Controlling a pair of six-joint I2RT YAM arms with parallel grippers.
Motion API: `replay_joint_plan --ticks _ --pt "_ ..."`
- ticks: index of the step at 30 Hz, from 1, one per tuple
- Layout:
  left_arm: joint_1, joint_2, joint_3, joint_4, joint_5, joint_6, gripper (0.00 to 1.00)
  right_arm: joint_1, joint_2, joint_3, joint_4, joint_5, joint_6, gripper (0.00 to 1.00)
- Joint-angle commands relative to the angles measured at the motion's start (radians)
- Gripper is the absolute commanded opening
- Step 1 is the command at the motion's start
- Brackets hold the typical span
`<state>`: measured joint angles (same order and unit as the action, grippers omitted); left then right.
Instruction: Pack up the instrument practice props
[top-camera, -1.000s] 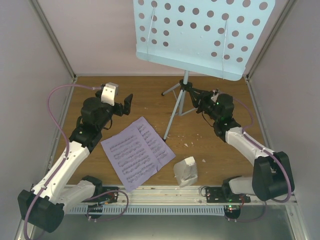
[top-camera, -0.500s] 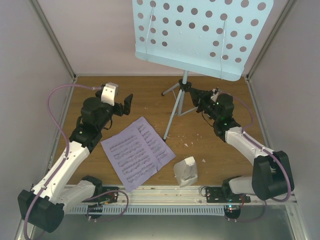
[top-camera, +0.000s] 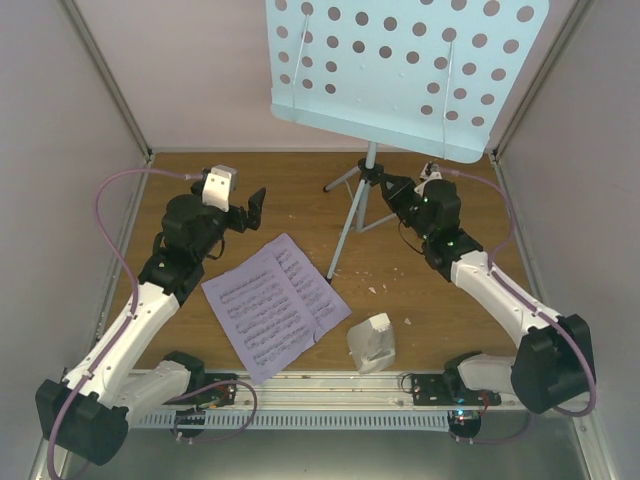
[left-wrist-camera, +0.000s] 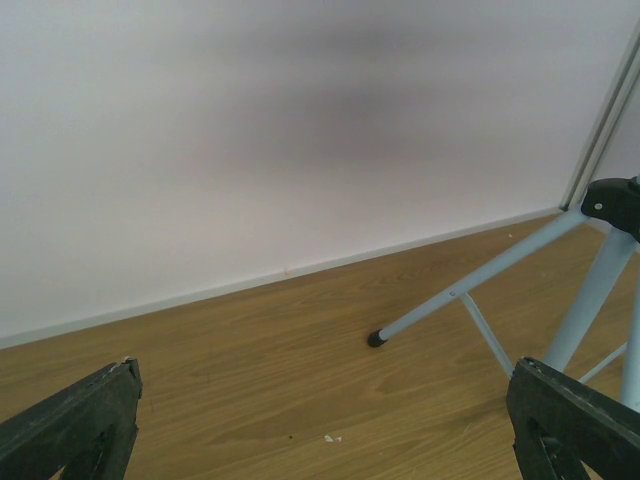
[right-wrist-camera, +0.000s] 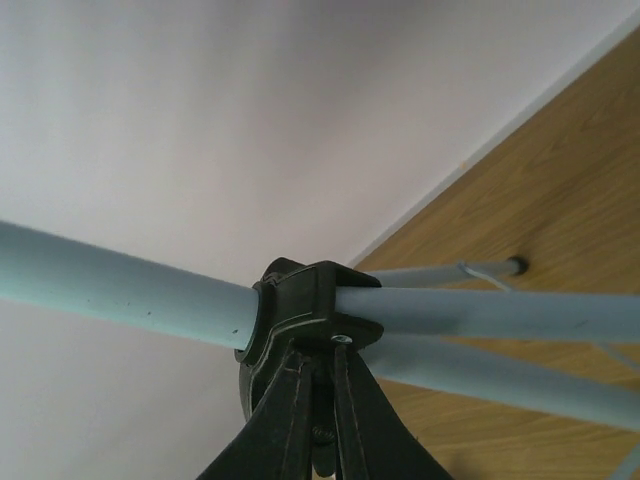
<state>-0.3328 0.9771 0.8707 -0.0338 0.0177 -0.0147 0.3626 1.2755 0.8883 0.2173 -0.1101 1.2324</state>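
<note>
Music stand (top-camera: 400, 70): one. Pale-blue tubing on a tripod, standing at the back middle of the wooden table (top-camera: 300, 195).
Stand tray: pale blue, punched with rows of round holes, and two thin wire page-holders lie across it. It sits high over the pole and fills the upper part of the top view.
Stand collar (right-wrist-camera: 300, 315): one, black, where the legs meet the pole.
Stand legs: three counted in the left wrist view, one ending in a black foot (left-wrist-camera: 376, 338).
Sheet music (top-camera: 275, 305): one open spread of two pages, lavender-white with printed staves. It lies flat and skewed, left of centre, in front of the stand.
Metronome (top-camera: 372, 342): one, small, white, under a clear tapered cover. It is near the front edge, just right of the sheet music. Upright or tipped: cannot tell.
Crumbs (top-camera: 375, 290): several white specks between stand and metronome.
Left gripper (top-camera: 247, 213): jaws spread wide and holding nothing. It hangs above the table, behind the sheet music.
Right gripper (top-camera: 388, 190): at the collar, jaws drawn narrow and appearing to pinch the collar's lower edge.
</note>
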Motion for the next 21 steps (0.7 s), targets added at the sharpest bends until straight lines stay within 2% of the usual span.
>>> replay_joint_plan --ticks 1,13,18,21 --pt "-0.011 -0.004 -0.009 0.049 -0.01 0.009 0.99 0.031 -0.039 0.021 0.015 0.166 -0.311 0.01" --pt "-0.011 0.003 -0.01 0.049 -0.01 0.009 0.99 0.112 -0.035 0.01 0.08 0.296 -0.73 0.0" --pt "-0.013 0.001 -0.01 0.049 -0.009 0.009 0.99 0.119 -0.046 0.027 0.045 0.322 -0.764 0.01" --pt "-0.013 0.0 -0.01 0.049 -0.009 0.009 0.99 0.119 -0.07 0.02 0.034 0.332 -0.774 0.09"
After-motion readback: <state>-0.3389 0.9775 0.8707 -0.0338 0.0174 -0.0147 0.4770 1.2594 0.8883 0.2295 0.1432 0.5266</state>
